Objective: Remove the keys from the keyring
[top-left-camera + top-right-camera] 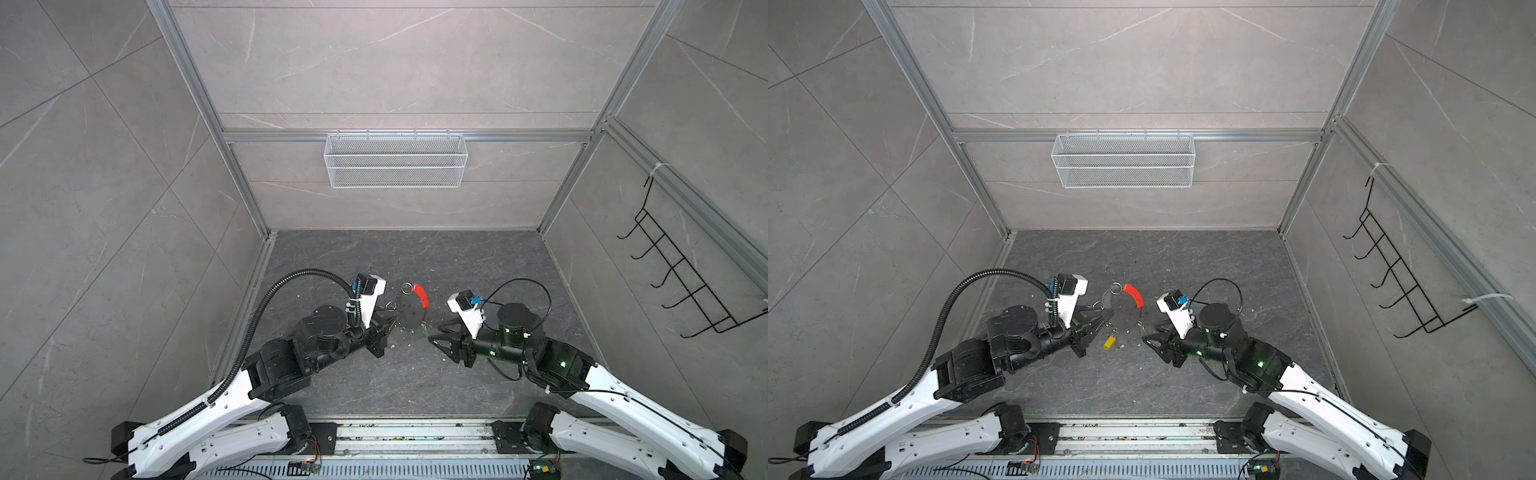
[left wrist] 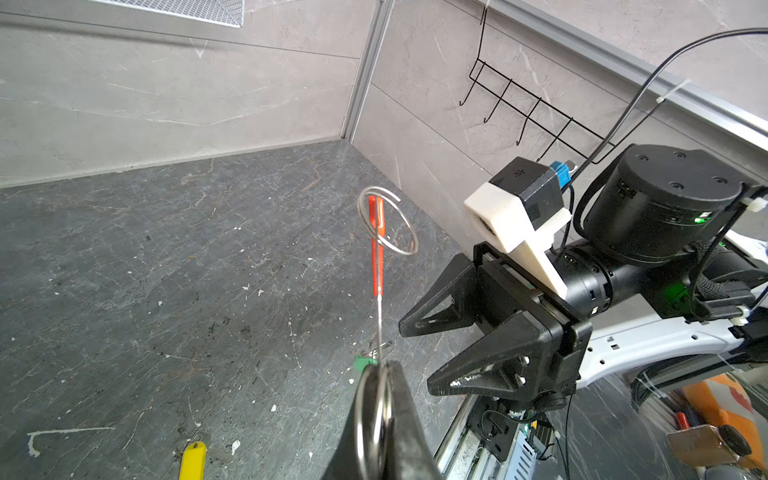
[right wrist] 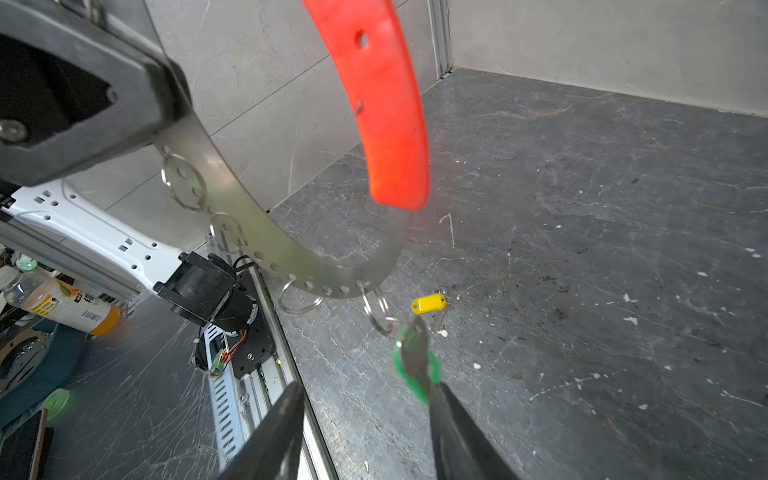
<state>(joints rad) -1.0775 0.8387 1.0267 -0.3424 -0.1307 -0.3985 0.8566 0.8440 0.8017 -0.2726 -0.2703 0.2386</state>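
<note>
I've got the left end effector (image 2: 382,374) pinched on the keyring (image 3: 266,245), up off the table (image 1: 1142,382) mid-scene so keys dangle free; yellow key (image 1: 1109,342) lies on the table nearer, right end effector's (image 3: 368,390) spread beside the green key (image 3: 417,365), can't tell if that's unhooked.

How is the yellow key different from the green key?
Colour: the yellow key has a yellow tag, the green key a green one.
Place: the yellow key lies flat on the floor, apart from the keyring; the green key is up in the air just under the keyring, by the open right claw.
Sharpness: the yellow key looks crisp, the green key blurry.
Both are small keys with plastic tags.
</note>
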